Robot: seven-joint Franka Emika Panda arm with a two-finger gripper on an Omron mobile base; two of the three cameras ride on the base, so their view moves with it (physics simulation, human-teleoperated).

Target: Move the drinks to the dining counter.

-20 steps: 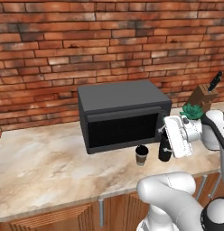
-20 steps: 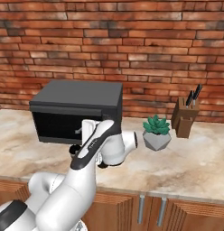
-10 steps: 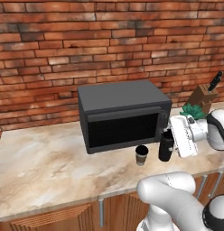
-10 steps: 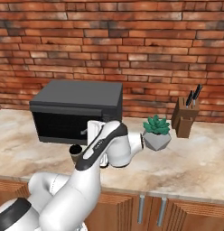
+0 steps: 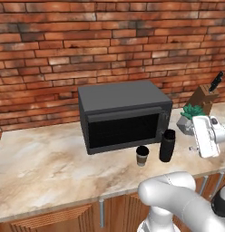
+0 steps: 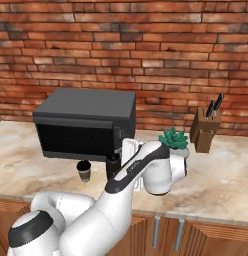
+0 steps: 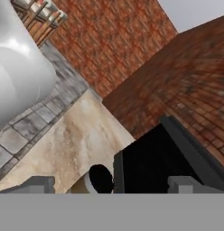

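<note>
The tall black bottle [image 5: 167, 145] stands on the marble counter just right of the microwave's front corner. The short coffee cup with a tan sleeve [image 5: 142, 155] is a little to its left. From the other side the cup [image 6: 84, 170] is in full view, and my arm partly covers the bottle [image 6: 112, 167]. My gripper [image 5: 196, 143] hovers open to the right of the bottle, a short gap away, holding nothing. In the hand view the gripper [image 7: 111, 185] has its tips wide apart and the cup's dark mouth [image 7: 99, 178] lies between them. The white cup and the dining counter are out of view.
A black microwave [image 5: 123, 113] sits against the brick wall behind the drinks. A potted plant [image 5: 191, 118] and a knife block [image 5: 205, 96] stand at the right, close behind my hand. Bare marble [image 5: 46, 158] stretches to the left. Wooden furniture [image 7: 39, 16] stands far off on the tiled floor.
My hand has drawn back to the right, away from the black bottle, which now stands fully exposed. The bottle and the coffee cup have stayed in place.
</note>
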